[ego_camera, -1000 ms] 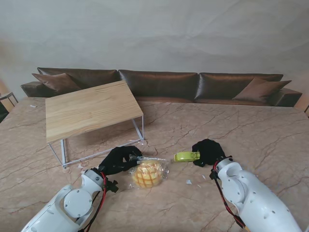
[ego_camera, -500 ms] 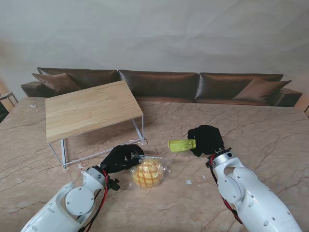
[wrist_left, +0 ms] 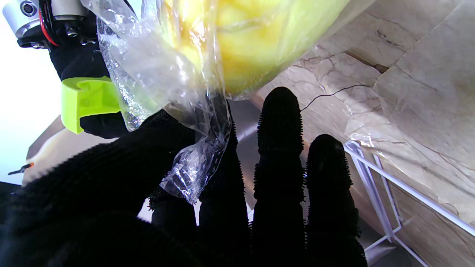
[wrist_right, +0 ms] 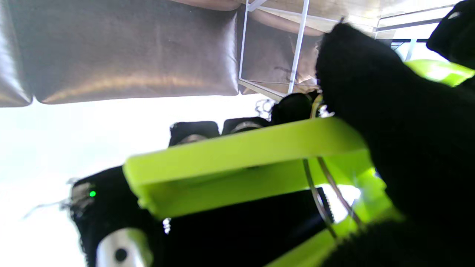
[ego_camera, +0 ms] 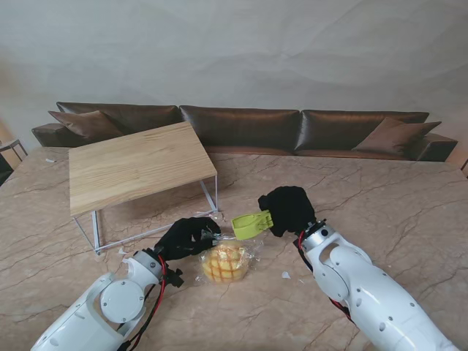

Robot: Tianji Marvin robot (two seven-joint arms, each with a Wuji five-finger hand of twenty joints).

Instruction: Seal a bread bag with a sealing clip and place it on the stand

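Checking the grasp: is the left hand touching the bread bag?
Touching. The left wrist view shows the left hand pinching the bread bag neck between fingers.

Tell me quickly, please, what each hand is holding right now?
Left hand: shut on the bread bag, pinching its twisted neck.
Right hand: shut on the green sealing clip.

no readable text, no labels, no brand marks, no numbers, no signs anywhere
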